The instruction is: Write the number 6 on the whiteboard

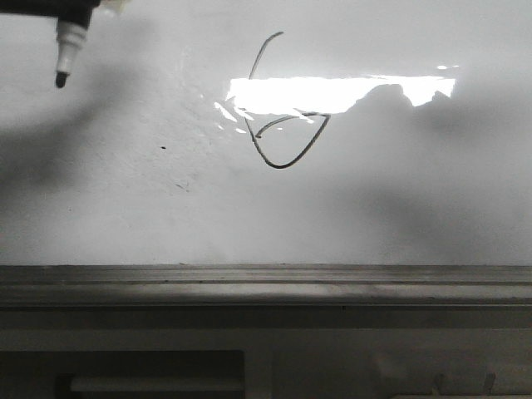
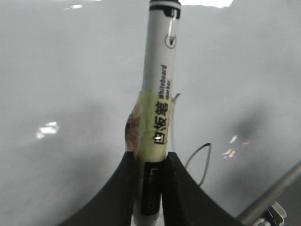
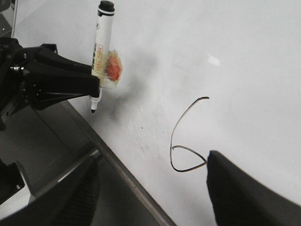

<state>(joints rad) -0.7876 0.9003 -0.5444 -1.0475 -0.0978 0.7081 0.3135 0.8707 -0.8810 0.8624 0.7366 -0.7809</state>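
Left claw (image 2: pixel 149 188) clenched on whiteboard marker (image 2: pixel 157 108), tip bare and clear of the board, in front view at 10 o'clock near top-left corner; number 6 (image 1: pixel 283 112) drawn on whiteboard (image 1: pixel 125 208), just above centre, upper stroke crossing bright glare patch (image 1: pixel 332 93), loop below it; grey ledge (image 1: pixel 266 284) runs along the board's near edge; right claw (image 3: pixel 150 188) released, fingers wide apart, one finger (image 3: pixel 244 188) just beside the loop
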